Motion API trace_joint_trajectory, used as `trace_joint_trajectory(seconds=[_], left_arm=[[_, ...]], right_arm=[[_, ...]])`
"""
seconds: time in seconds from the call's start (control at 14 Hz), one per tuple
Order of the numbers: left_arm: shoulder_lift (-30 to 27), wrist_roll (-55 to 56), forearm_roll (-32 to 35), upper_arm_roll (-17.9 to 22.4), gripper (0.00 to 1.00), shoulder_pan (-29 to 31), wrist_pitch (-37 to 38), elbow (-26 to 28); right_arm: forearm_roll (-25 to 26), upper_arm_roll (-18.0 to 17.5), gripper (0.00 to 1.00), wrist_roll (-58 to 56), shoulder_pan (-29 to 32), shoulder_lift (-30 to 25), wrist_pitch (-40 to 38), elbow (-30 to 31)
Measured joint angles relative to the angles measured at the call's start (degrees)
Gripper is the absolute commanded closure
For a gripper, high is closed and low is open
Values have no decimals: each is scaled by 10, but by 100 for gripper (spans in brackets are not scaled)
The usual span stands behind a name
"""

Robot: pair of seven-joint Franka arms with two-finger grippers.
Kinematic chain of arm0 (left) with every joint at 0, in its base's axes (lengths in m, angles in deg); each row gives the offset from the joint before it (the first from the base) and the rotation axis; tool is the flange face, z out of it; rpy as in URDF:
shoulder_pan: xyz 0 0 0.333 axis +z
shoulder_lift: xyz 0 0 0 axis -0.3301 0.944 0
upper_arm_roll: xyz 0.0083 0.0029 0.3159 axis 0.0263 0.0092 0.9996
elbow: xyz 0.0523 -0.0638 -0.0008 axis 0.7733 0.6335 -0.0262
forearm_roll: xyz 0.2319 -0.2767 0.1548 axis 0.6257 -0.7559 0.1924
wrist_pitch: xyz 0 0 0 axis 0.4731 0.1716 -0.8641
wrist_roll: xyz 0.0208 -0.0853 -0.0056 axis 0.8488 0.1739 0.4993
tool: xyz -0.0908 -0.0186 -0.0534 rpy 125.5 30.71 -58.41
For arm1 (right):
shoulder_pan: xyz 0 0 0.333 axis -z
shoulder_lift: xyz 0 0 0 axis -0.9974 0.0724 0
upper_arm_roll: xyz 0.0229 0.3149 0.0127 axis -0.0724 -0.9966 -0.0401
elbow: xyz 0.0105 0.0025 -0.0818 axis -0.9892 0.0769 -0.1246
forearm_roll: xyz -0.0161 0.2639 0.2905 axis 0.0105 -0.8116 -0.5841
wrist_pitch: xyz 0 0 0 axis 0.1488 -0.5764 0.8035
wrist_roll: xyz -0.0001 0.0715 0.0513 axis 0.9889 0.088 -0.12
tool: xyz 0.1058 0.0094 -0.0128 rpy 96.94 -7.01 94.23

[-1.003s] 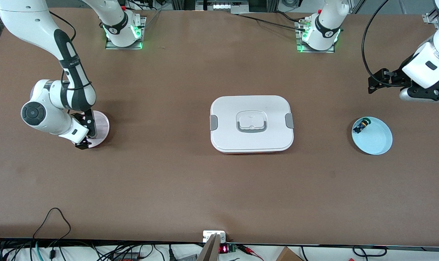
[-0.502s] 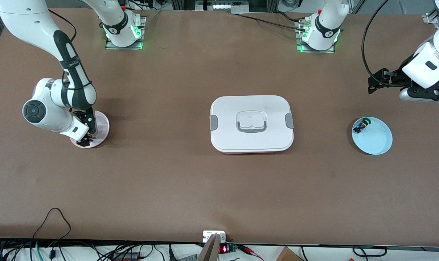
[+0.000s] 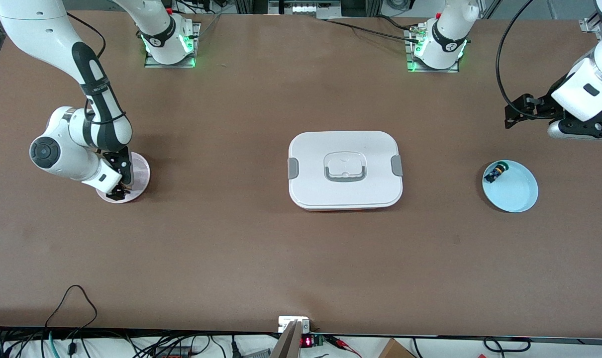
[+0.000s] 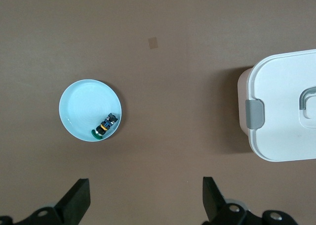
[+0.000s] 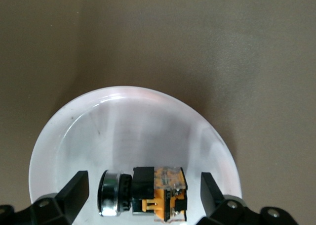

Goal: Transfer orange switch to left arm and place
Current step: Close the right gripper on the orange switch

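The orange switch [image 5: 148, 193] lies on its side on a pale pink plate [image 5: 123, 131] at the right arm's end of the table. My right gripper [image 5: 143, 193] is open and low over that plate [image 3: 139, 171], one finger on each side of the switch, with gaps showing. In the front view the gripper [image 3: 118, 191] hides the switch. My left gripper [image 4: 145, 202] is open and empty, held high over the left arm's end of the table, where the arm waits [image 3: 579, 107]. The white box [image 3: 345, 169] sits mid-table and also shows in the left wrist view [image 4: 281, 111].
A light blue plate [image 3: 515, 191] lies near the left arm's end and holds a small black piece with blue, yellow and green parts [image 3: 495, 172]. Both show in the left wrist view, the plate [image 4: 81, 104] and the piece [image 4: 104, 126]. Cables run along the table's front edge.
My right gripper has shifted slightly over the pink plate and settled around the switch. The left arm has not moved.
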Motion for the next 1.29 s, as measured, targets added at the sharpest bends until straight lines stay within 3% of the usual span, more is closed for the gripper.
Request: trace_joint_trajectory(seconds=[1.0, 1.08, 1.29], left_arm=[[0, 0, 0, 0, 0, 0, 0, 0], [0, 0, 0, 0, 0, 0, 0, 0], [0, 0, 0, 0, 0, 0, 0, 0]], right_arm=[[0, 0, 0, -19, 11, 1, 19, 8], [0, 0, 2, -20, 11, 1, 20, 9], [0, 0, 27, -21, 11, 1, 21, 10]])
